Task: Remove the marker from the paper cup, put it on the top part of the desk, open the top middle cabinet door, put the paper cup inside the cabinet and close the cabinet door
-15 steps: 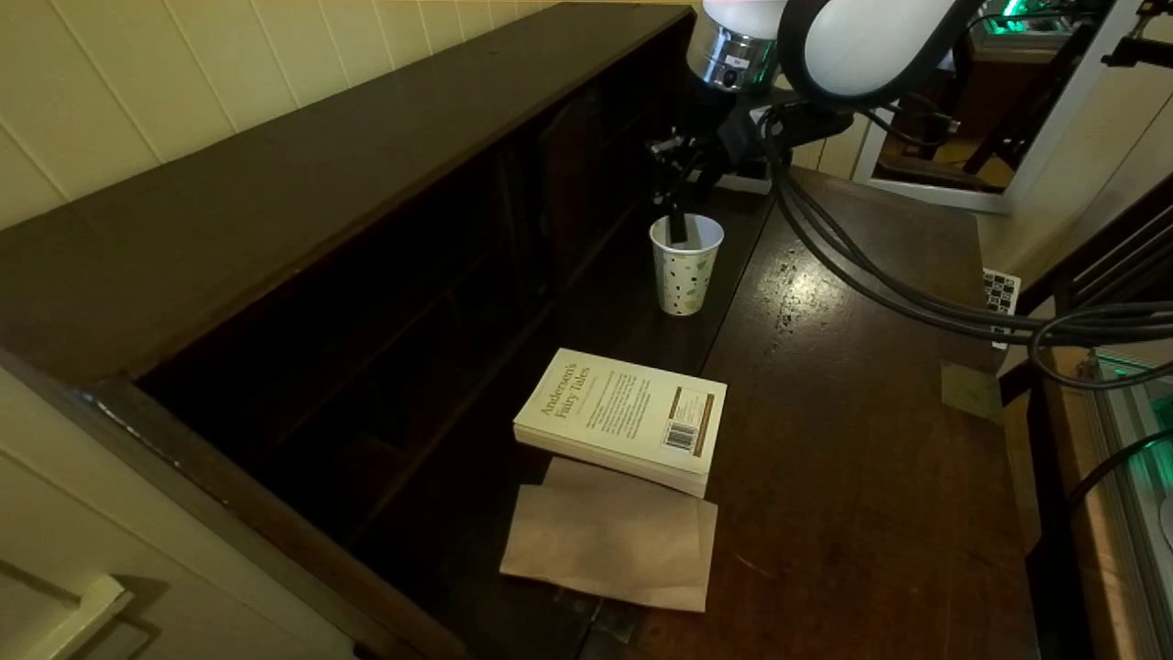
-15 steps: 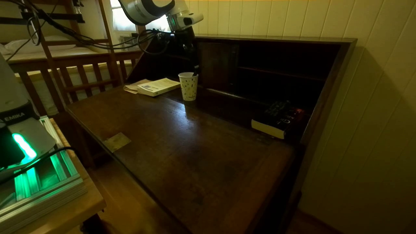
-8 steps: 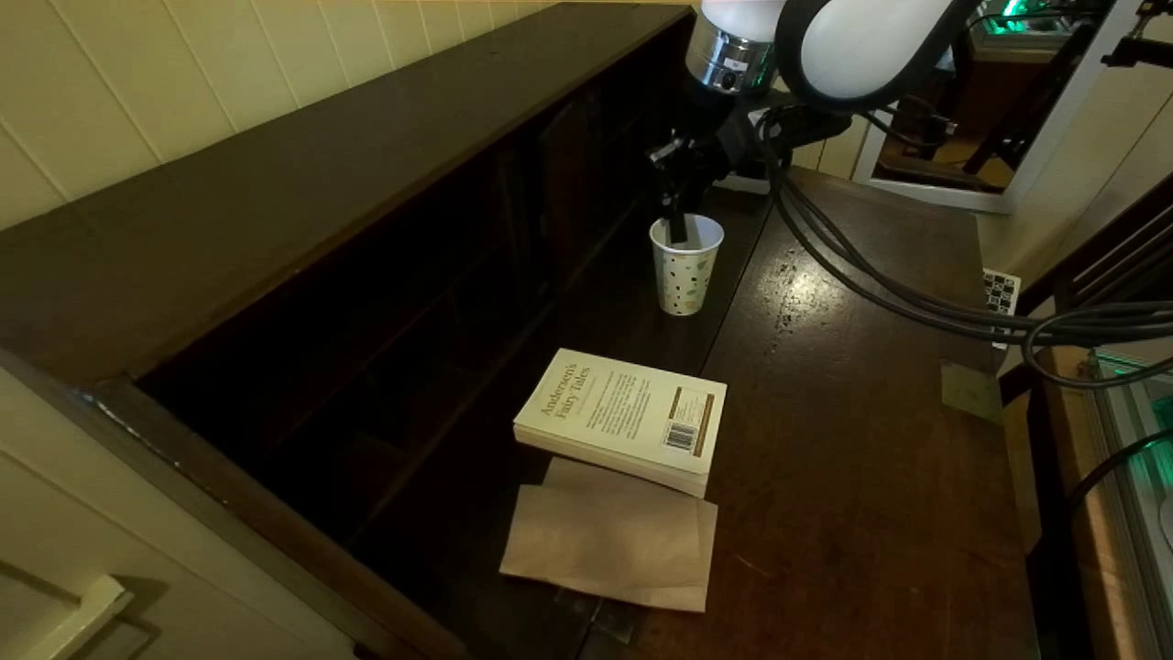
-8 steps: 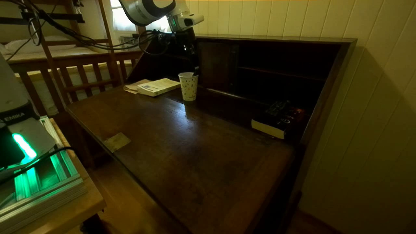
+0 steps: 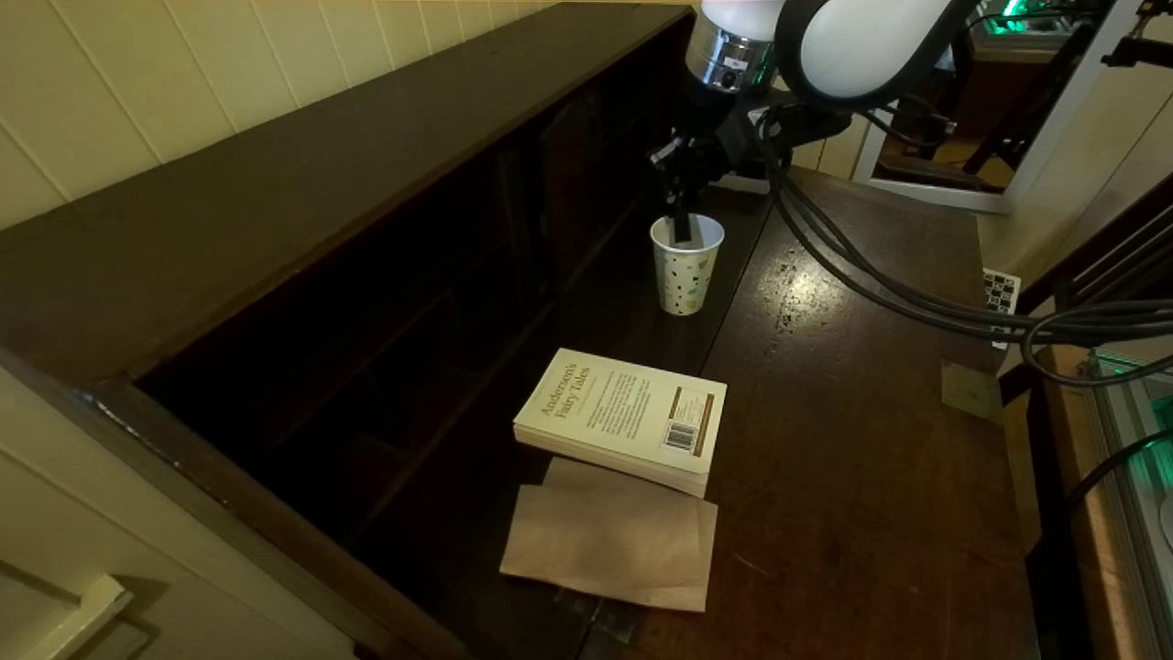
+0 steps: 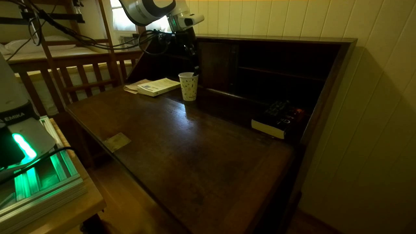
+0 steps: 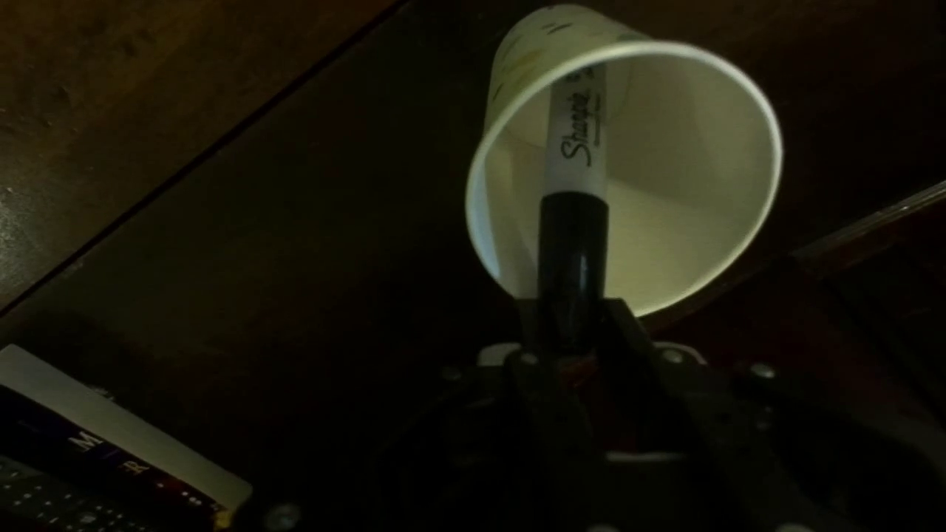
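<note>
The white paper cup with small dark print stands upright on the desk in both exterior views (image 5: 684,282) (image 6: 188,88). In the wrist view I look into its open mouth (image 7: 687,155). The marker, with a grey barrel and black cap (image 7: 575,159), leans inside the cup with its cap end at the rim. My gripper (image 7: 569,321) has a finger on each side of the cap and is shut on it, just above the cup in an exterior view (image 5: 676,203). The dark brown top ledge (image 5: 394,119) runs along the back. The middle cabinet door (image 6: 216,66) appears shut.
A white book (image 5: 623,417) lies near the cup, with a brown paper sheet (image 5: 609,541) beside it. A thick black book (image 6: 276,120) lies at the desk's other end. Open dark shelves (image 6: 282,74) flank the door. Cables (image 5: 916,307) hang from the arm.
Since one second ago my gripper's fingers have drawn together around the marker's cap. The marker's dark end has shifted very slightly. The cup stays in place.
</note>
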